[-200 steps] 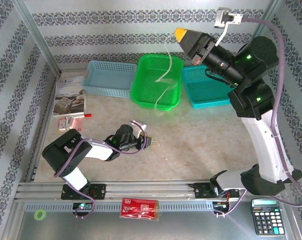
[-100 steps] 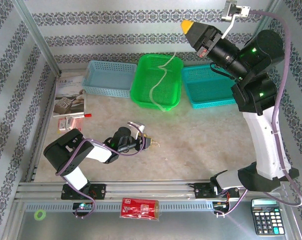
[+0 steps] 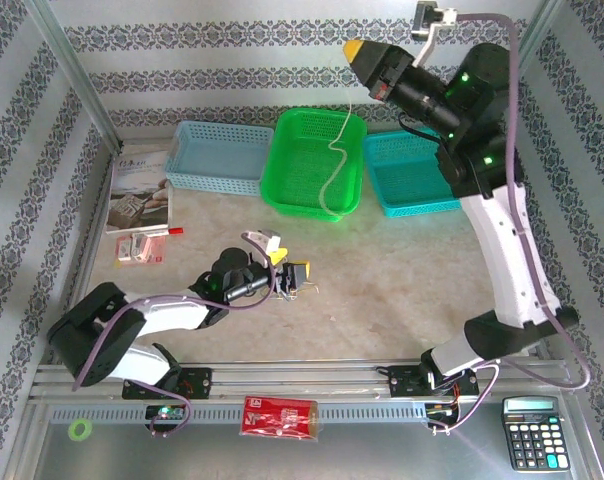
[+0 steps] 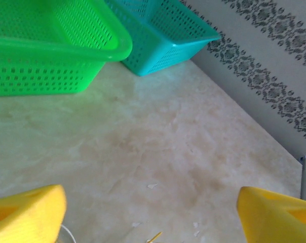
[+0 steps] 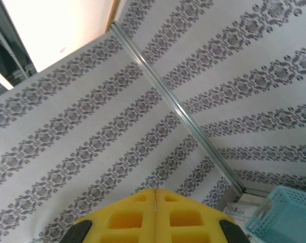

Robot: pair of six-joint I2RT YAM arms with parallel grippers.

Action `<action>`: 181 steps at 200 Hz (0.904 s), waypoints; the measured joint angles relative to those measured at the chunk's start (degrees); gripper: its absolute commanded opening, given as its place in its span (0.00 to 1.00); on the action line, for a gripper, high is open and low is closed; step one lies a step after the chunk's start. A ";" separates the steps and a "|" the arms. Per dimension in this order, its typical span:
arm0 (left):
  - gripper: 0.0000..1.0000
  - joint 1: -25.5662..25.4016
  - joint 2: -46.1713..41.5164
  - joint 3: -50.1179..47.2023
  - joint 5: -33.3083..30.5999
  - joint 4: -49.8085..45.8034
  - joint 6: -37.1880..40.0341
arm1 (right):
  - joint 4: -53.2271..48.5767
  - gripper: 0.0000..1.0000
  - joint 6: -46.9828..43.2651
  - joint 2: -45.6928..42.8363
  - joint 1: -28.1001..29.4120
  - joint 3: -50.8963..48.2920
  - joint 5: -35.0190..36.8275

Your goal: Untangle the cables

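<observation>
Pale cable [image 3: 334,150] is pinched in right gripper [image 3: 354,48], held high so it hangs free — left gripper [image 4: 150,215] is spread wide.

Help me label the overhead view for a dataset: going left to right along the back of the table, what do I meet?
Booklet → pale blue basket → green basket → teal basket. The cable hanging from the right gripper overlaps the green basket, so it is left out.
</observation>
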 measured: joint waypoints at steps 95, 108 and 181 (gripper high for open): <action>1.00 0.00 -19.34 0.37 -9.46 -18.01 -0.83 | 1.05 0.00 -1.09 17.75 -4.87 7.85 -0.39; 1.00 0.00 -22.12 0.72 -11.56 -20.94 -1.07 | 1.62 0.00 -2.38 19.69 -5.22 7.08 -0.33; 1.00 0.00 -33.16 2.12 -21.57 -31.74 -1.38 | 1.99 0.46 -11.61 29.44 -5.18 -2.91 0.74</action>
